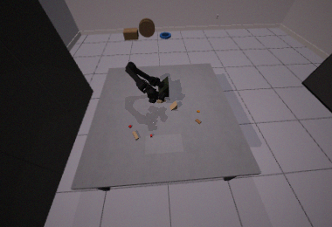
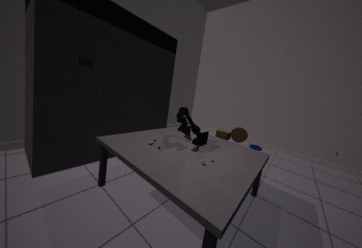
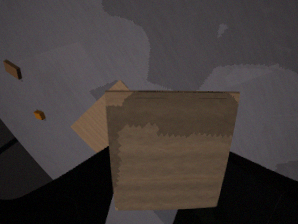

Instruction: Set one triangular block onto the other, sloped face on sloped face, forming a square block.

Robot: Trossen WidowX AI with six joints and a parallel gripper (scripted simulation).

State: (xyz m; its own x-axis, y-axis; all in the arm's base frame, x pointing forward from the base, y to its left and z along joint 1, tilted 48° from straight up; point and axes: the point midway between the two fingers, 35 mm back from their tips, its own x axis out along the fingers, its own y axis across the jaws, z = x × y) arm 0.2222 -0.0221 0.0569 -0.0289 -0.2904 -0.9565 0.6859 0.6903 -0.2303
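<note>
My gripper [image 1: 160, 99] [image 2: 188, 136] [image 3: 164, 151] was clenched on one triangular block, the held block [image 1: 160, 101] [image 2: 188, 137] [image 3: 172, 155], which filled the lower middle of the wrist view. I had it up off the table [image 1: 109, 161] [image 2: 191, 175] [image 3: 45, 155], near the centre of the top view. The other triangular block, the lower block [image 1: 174, 106] [image 2: 195, 149] [image 3: 95, 122], sat on the table just right of my fingers there; in the wrist view it showed left of centre, partly hidden behind the held one. The two were not yet joined into a square.

Toward the right of the table in the top view lay an orange piece [image 1: 198, 111] [image 2: 212, 161] [image 3: 39, 115] and a small brown block [image 1: 198, 121] [image 2: 204, 163] [image 3: 12, 69]. At the table's lower left, a pale block [image 1: 135, 135] [image 2: 151, 142] lay between two red pieces [image 1: 130, 127] [image 2: 154, 140].
</note>
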